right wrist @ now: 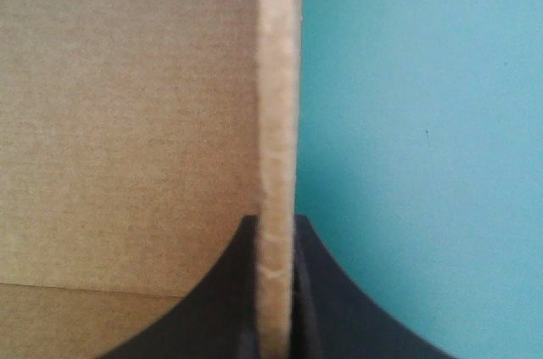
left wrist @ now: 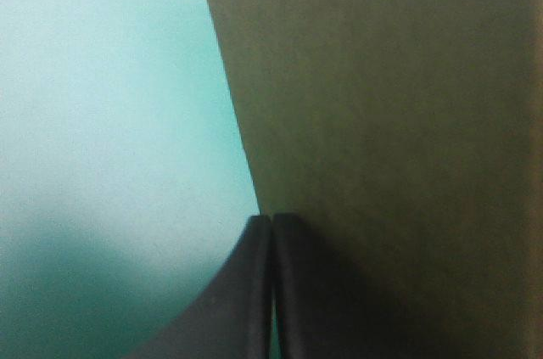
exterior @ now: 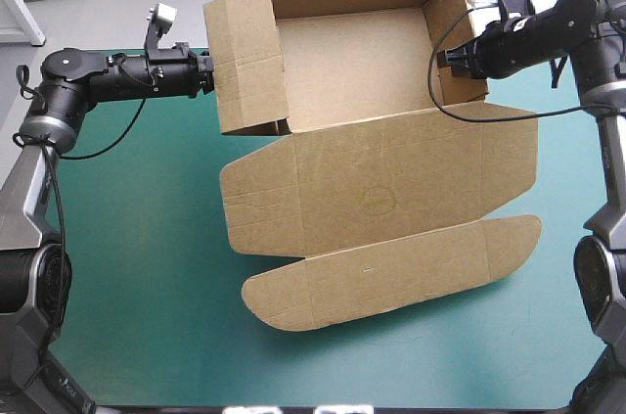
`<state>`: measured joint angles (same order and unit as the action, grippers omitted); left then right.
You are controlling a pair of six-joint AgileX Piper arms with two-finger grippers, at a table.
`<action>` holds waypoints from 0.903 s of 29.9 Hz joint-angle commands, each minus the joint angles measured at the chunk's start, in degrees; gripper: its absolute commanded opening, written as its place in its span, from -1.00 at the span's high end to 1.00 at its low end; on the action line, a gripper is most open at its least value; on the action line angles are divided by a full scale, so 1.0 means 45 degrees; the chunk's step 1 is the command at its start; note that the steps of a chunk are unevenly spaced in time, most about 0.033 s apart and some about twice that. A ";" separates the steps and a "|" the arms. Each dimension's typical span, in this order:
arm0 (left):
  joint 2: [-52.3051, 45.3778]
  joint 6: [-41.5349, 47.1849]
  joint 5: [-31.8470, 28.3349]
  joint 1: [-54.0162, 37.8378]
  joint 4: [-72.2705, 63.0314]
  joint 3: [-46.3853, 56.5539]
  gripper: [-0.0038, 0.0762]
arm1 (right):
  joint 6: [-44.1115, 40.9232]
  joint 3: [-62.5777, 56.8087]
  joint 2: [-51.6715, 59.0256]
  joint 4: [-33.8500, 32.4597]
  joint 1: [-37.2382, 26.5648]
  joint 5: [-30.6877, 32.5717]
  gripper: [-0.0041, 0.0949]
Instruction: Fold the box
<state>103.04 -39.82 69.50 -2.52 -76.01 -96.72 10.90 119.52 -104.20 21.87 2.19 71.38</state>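
Observation:
The brown box [exterior: 352,62] stands at the far middle of the table as an open tray, its walls raised. Its lid [exterior: 391,184] lies flat toward the near edge, ending in a rounded flap [exterior: 391,277]. My left gripper [exterior: 208,76] is shut, tips against the outside of the left wall. In the left wrist view the black fingers [left wrist: 271,221] meet in an arch with the box wall [left wrist: 399,147] just ahead and beside them. My right gripper [exterior: 452,57] is shut on the right wall. Its wrist view shows the wall's pale edge [right wrist: 278,104] running between the fingers [right wrist: 276,225].
Bare teal-green cover [exterior: 127,238] lies on the left and along the near edge. The lid's side flaps [exterior: 259,204] reach out flat on both sides. The table's far edge runs just behind the box.

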 commanded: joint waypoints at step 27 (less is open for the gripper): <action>-0.1573 0.0592 0.0991 0.0823 -0.0971 -0.0412 0.50 | -0.0187 0.0381 0.0195 0.0318 0.0297 -0.0024 0.92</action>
<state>99.49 -37.46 69.94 0.88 -75.96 -96.72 10.41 119.52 -106.30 20.79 3.40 71.38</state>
